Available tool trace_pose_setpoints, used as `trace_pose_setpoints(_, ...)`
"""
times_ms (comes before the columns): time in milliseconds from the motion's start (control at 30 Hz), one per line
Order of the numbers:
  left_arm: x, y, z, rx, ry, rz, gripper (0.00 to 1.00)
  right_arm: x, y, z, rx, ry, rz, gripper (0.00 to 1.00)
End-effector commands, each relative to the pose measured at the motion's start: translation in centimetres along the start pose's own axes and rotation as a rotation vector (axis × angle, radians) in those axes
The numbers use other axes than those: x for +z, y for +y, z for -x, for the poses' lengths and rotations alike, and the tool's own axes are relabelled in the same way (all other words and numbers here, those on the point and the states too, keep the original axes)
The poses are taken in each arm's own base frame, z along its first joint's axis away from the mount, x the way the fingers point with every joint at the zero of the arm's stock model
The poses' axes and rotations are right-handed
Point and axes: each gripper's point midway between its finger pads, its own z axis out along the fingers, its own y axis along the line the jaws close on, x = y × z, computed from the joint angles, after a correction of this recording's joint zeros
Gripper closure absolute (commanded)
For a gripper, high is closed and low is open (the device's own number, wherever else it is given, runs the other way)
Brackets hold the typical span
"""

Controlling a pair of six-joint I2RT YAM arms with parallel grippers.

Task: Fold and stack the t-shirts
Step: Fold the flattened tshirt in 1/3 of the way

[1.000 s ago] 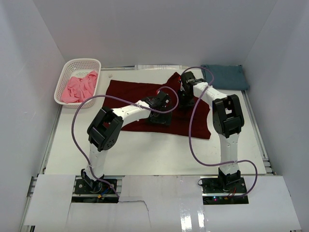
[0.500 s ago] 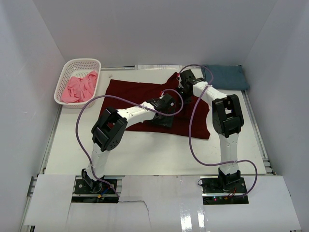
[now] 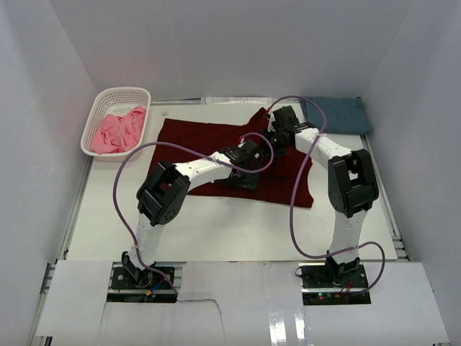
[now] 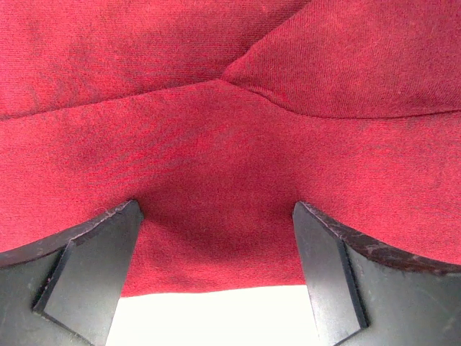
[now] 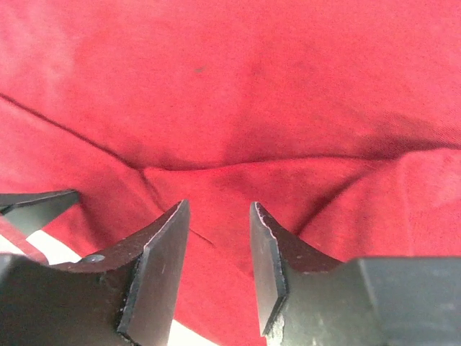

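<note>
The large dark maroon t-shirt [image 3: 209, 137] lies spread on the table's middle, rumpled at its right part. My left gripper [image 3: 247, 156] sits low over it with its jaws wide open; in the left wrist view [image 4: 216, 209] maroon cloth [image 4: 230, 130] and its hem edge lie between the fingers. My right gripper [image 3: 278, 134] is over the shirt's upper right; in the right wrist view [image 5: 218, 209] its jaws are a little apart above a fold of maroon cloth [image 5: 238, 108], gripping nothing. The slate-blue t-shirt [image 3: 336, 114] lies folded at the back right. The pink t-shirt [image 3: 118, 130] lies crumpled in the basket.
A white lattice basket [image 3: 101, 108] stands at the back left. White walls close in the table on the left, back and right. Purple cables [image 3: 292, 209] loop from both arms over the table.
My left gripper has stayed nearly in place over the maroon shirt. My right arm's elbow has swung to the right, with its gripper staying over the shirt's upper right.
</note>
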Motion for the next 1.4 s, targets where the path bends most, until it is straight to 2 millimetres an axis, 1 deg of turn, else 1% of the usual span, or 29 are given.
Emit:
trace_pose_setpoints(0,2.9,1.5,-8.2,0.032,0.26,0.059,0.02,-0.3,-0.6,1.3,-0.018,-0.021,-0.052,0.54)
trace_pose_setpoints(33,2.8,1.4,-8.2,0.033,0.261,0.059,0.02,-0.2,-0.9,1.3,-0.017,-0.011,-0.067,0.54)
trace_pose_setpoints(67,2.9,1.5,-8.3,0.034,0.262,0.06,0.02,-0.1,-0.9,1.9,-0.019,-0.016,-0.077,0.54)
trace_pose_setpoints(100,2.9,1.5,-8.4,0.034,0.264,0.06,0.02,0.5,-1.4,1.0,-0.014,0.03,-0.095,0.53)
trace_pose_setpoints(267,2.9,1.6,-8.5,0.033,0.268,0.06,0.02,1.4,-2.5,0.6,-0.038,0.072,-0.173,0.52)
trace_pose_setpoints(333,2.9,1.4,-8.6,0.036,0.27,0.058,0.02,2.0,-2.7,0.2,-0.04,0.085,-0.18,0.53)
trace_pose_setpoints(400,3.0,1.4,-8.6,0.034,0.271,0.057,0.02,2.4,-3.6,0.0,-0.043,0.095,-0.231,0.53)
trace_pose_setpoints(500,3.0,1.4,-8.6,0.037,0.27,0.054,0.02,3.0,-4.0,-0.7,-0.049,0.121,-0.247,0.55)
trace_pose_setpoints(533,3.0,1.3,-8.6,0.037,0.272,0.054,0.02,3.2,-4.0,-0.9,-0.049,0.124,-0.248,0.6)
trace_pose_setpoints(567,3.0,1.3,-8.7,0.039,0.273,0.055,0.02,3.4,-4.1,-1.0,-0.049,0.127,-0.247,0.69)
trace_pose_setpoints(600,3.1,1.4,-8.7,0.038,0.273,0.054,0.02,3.5,-4.1,-1.1,-0.049,0.129,-0.247,0.82)
trace_pose_setpoints(667,3.1,1.4,-8.8,0.039,0.275,0.057,0.02,3.6,-4.0,-1.2,-0.051,0.126,-0.244,0.89)
trace_pose_setpoints(767,3.2,1.4,-8.9,0.041,0.279,0.056,0.02,3.4,-3.9,-0.8,-0.051,0.107,-0.238,0.92)
trace_pose_setpoints(867,3.3,1.2,-9.0,0.042,0.282,0.053,0.02,2.8,-3.4,-0.1,-0.057,0.076,-0.224,0.92)
trace_pose_setpoints(900,3.3,1.2,-9.0,0.042,0.282,0.053,0.02,2.5,-3.1,0.4,-0.062,0.054,-0.217,0.92)
trace_pose_setpoints(1067,3.3,0.8,-9.0,0.048,0.282,0.045,0.02,1.0,-2.1,1.4,-0.09,-0.004,-0.189,0.92)
trace_pose_setpoints(1100,3.3,0.7,-9.0,0.049,0.282,0.042,0.02,0.0,-1.6,1.0,-0.092,-0.017,-0.168,0.92)
trace_pose_setpoints(1133,3.4,0.7,-9.0,0.049,0.284,0.041,0.02,-0.3,-1.2,1.6,-0.1,-0.063,-0.153,0.92)
trace_pose_setpoints(1167,3.4,0.5,-9.0,0.052,0.283,0.039,0.02,-2.0,-0.1,2.2,-0.109,-0.114,-0.107,0.92)
trace_pose_setpoints(1200,3.3,0.5,-9.0,0.053,0.284,0.038,0.02,-1.9,0.1,0.5,-0.105,-0.095,-0.078,0.92)
trace_pose_setpoints(1233,3.3,0.5,-9.0,0.052,0.284,0.038,0.02,-2.3,0.5,0.7,-0.11,-0.135,-0.053,0.92)
trace_pose_setpoints(1267,3.3,0.5,-9.1,0.052,0.286,0.037,0.02,-3.8,1.3,1.0,-0.114,-0.176,-0.028,0.92)
trace_pose_setpoints(1300,3.3,0.5,-9.1,0.05,0.286,0.038,0.02,-3.7,1.2,-1.1,-0.106,-0.147,-0.011,0.92)
trace_pose_setpoints(1333,3.3,0.6,-9.1,0.051,0.286,0.04,0.02,-4.0,1.4,-1.3,-0.109,-0.17,0.004,0.92)
trace_pose_setpoints(1367,3.3,0.5,-9.0,0.05,0.284,0.038,0.02,-5.2,1.9,-1.6,-0.112,-0.197,0.02,0.92)
